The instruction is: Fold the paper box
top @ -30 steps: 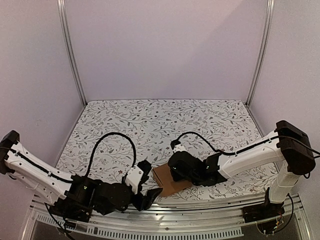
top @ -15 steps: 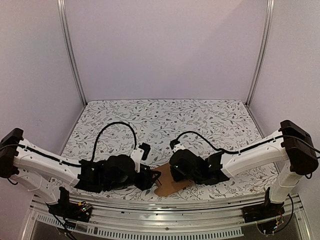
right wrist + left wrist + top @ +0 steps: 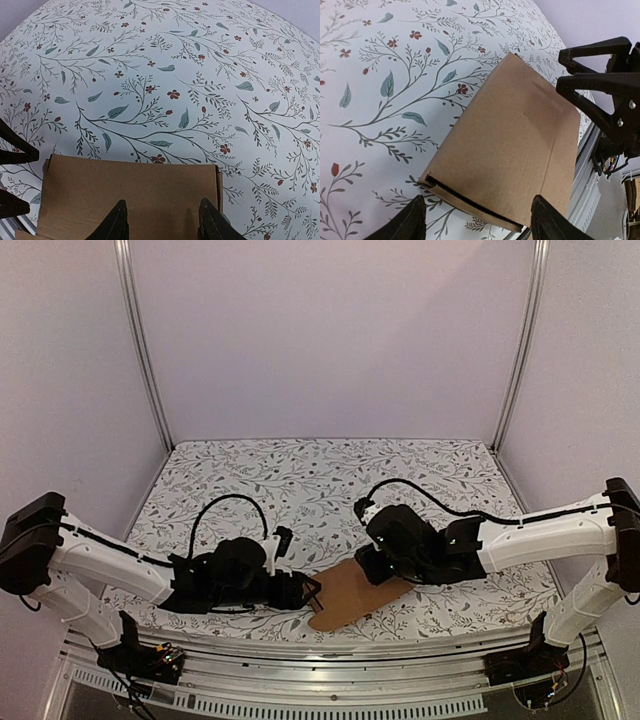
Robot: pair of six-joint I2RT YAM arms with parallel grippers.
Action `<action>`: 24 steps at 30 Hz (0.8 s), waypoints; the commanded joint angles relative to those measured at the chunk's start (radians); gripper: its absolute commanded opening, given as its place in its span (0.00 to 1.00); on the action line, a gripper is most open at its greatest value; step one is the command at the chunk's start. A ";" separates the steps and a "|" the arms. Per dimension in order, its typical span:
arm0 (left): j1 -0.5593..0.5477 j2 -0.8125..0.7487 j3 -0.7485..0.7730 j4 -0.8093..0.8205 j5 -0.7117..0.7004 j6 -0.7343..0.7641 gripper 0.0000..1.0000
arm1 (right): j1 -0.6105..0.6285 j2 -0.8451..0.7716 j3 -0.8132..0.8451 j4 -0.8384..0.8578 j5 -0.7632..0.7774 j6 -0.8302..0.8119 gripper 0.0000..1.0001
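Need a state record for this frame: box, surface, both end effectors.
object: paper box, plain brown, lying flat
surface: floral table, box near its front edge, between the arms
left end effector: open, fingers either side of the box's end
right end effector: open, fingers apart over the box's opposite end
box lifted: no

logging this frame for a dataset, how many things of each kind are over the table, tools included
paper box: 1
tools: 2, the left tool and the right tool
total: 3
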 commanded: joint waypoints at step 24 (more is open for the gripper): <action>0.122 0.157 -0.024 0.107 0.293 -0.197 0.71 | -0.347 0.012 -0.077 -0.091 -0.538 -0.063 0.40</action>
